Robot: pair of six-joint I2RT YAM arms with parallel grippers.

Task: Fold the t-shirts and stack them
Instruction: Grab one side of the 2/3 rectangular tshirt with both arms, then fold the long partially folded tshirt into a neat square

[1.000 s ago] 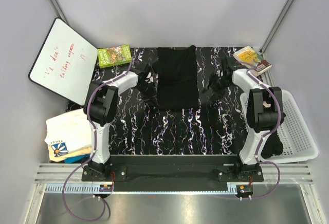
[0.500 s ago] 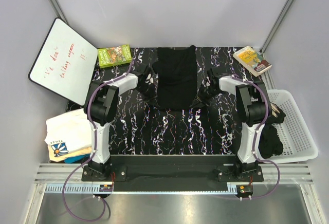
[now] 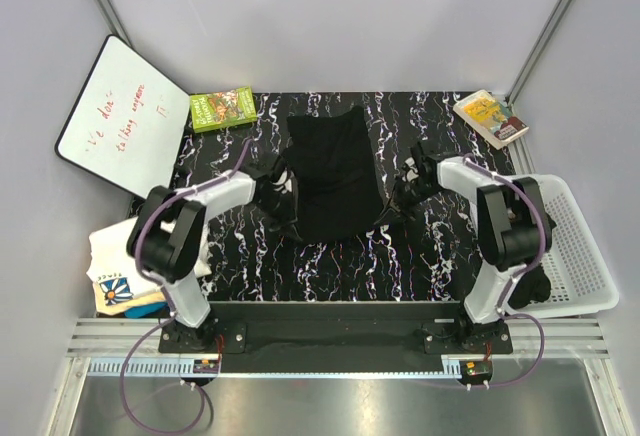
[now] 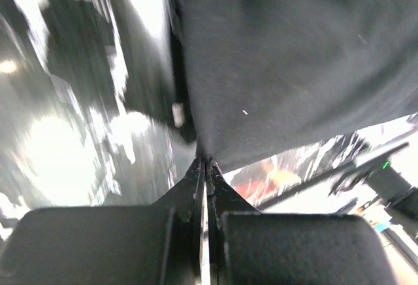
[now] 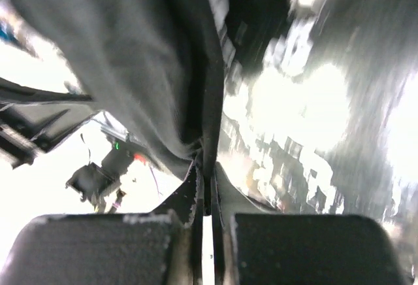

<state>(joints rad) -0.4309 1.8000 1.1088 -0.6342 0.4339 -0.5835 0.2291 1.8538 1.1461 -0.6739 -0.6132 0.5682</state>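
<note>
A plain black t-shirt (image 3: 335, 171) lies partly folded in the middle of the black marbled table (image 3: 330, 266), its near edge raised. My left gripper (image 3: 283, 194) is shut on the shirt's near left corner; in the left wrist view the cloth (image 4: 294, 63) hangs from the closed fingertips (image 4: 204, 162). My right gripper (image 3: 397, 199) is shut on the near right corner, and the right wrist view shows black cloth (image 5: 130, 56) pinched between its jaws (image 5: 208, 165). White t-shirts (image 3: 135, 261), one with a blue-and-yellow print, are piled off the table's left side.
A whiteboard (image 3: 120, 121) with red writing leans at the back left, with a green book (image 3: 223, 108) beside it. A yellow book (image 3: 490, 116) lies at the back right. The white slatted basket (image 3: 580, 246) on the right holds dark cloth (image 3: 530, 281).
The right gripper swung in to the shirt's near right corner and shut on it. Both grippers have pulled toward the near side, and the shirt's near edge has lifted and shifted.
</note>
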